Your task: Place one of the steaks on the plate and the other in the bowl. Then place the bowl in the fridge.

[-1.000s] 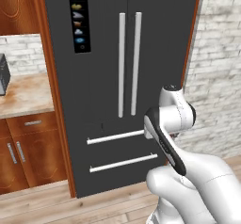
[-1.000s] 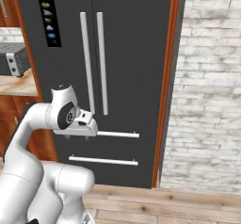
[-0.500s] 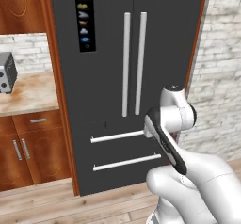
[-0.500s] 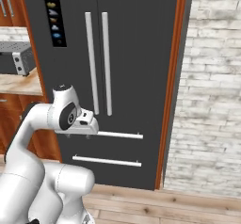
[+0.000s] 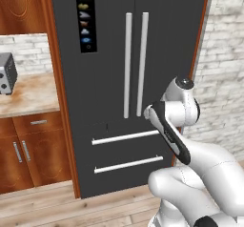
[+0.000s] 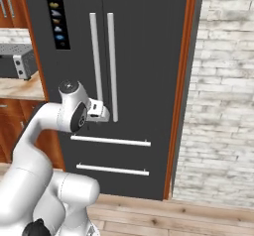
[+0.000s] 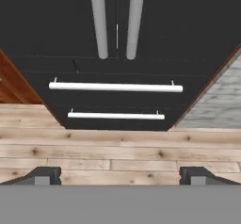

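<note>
The fridge (image 5: 109, 78) stands shut straight ahead, far side of the wood floor (image 7: 117, 148), with two vertical bar handles (image 5: 135, 64) over two drawer handles (image 7: 115, 87). The gripper (image 7: 119, 175) hangs empty in front of the drawers, jaws wide apart. A counter (image 5: 26, 95) with a toaster (image 5: 7, 73) sits left, brick wall (image 6: 223, 91) right.

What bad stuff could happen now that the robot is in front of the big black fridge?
The fridge doors are shut, so nothing can go inside until one is opened. The gripper is open and empty, pointing at the drawers, so it may miss the long door handles. The two handles stand close together, so it could pull the wrong door.
</note>
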